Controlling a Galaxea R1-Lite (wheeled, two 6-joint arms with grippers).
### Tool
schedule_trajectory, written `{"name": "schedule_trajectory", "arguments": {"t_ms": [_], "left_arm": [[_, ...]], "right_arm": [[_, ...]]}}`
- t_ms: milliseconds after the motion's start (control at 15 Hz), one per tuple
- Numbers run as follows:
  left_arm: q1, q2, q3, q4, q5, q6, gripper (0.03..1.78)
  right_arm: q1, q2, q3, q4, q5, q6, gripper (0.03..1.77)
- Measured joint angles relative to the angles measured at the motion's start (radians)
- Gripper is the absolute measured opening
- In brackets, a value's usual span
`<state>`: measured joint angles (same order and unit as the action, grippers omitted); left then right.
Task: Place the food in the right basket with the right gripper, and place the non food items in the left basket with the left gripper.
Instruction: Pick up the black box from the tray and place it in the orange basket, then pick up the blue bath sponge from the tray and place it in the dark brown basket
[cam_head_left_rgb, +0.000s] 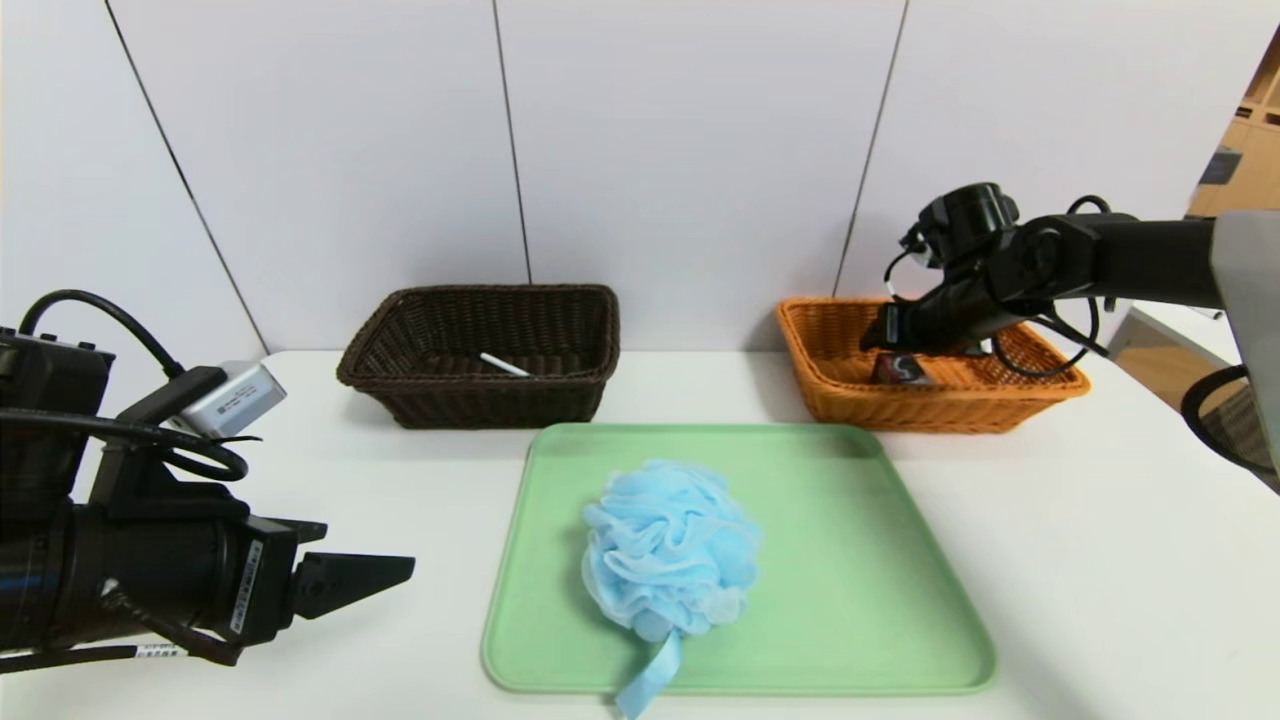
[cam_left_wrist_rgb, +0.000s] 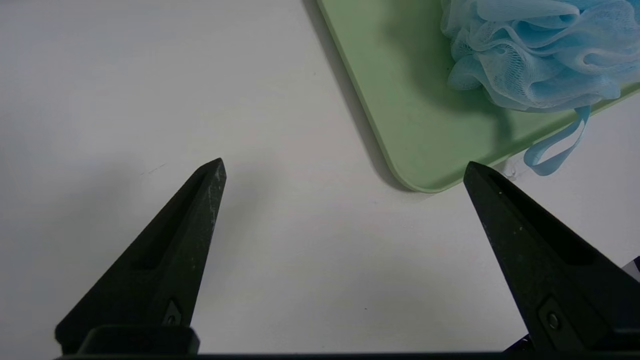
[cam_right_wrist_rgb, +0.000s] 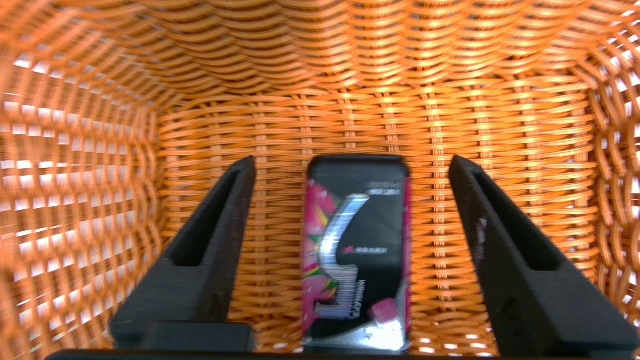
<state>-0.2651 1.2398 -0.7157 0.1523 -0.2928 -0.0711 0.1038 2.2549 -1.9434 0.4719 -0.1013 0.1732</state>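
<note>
Gum pack (cam_right_wrist_rgb: 357, 255) lies between the right tool's (cam_right_wrist_rgb: 352, 162) open jaws.

White panelled wall behind, wooden shelving (cam_head_left_rgb: 1258, 150).

2 baskets, both rough wicker weave: left basket (cam_head_left_rgb: 485, 383) dark brown, matt; right basket (cam_head_left_rgb: 900, 405) orange-tan, strands with slight sheen. Tray (cam_head_left_rgb: 820, 560): smooth green plastic look, low sheen. Bath puff (cam_head_left_rgb: 670, 550): soft ruffled mesh, sheer; its 1 ribbon loop (cam_left_wrist_rgb: 557, 145) flat, smooth cloth look. Pack (cam_right_wrist_rgb: 357, 250): smooth, glossy wrapper, bright glare near 1 end. Table (cam_head_left_rgb: 400, 500): smooth, white, faint sheen. Left gripper's 2 fingers (cam_left_wrist_rgb: 200, 220): black, mostly matt, lightly scuffed.
</note>
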Motion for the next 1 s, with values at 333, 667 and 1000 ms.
{"name": "schedule_trajectory", "arguments": {"t_ms": [333,667,1000], "left_arm": [[0.000,0.000,-0.004,0.000,0.000,0.001,1.69],[0.000,-0.001,-0.008,-0.001,0.000,0.001,1.69],[-0.001,-0.003,-0.014,-0.001,0.000,0.004,1.69]], "right_arm": [[0.008,-0.094,-0.001,0.044,0.002,-0.009,1.53],[0.045,-0.224,0.000,0.222,0.041,-0.007,1.61],[0.132,-0.380,0.094,0.341,0.115,-0.007,1.66]]}}
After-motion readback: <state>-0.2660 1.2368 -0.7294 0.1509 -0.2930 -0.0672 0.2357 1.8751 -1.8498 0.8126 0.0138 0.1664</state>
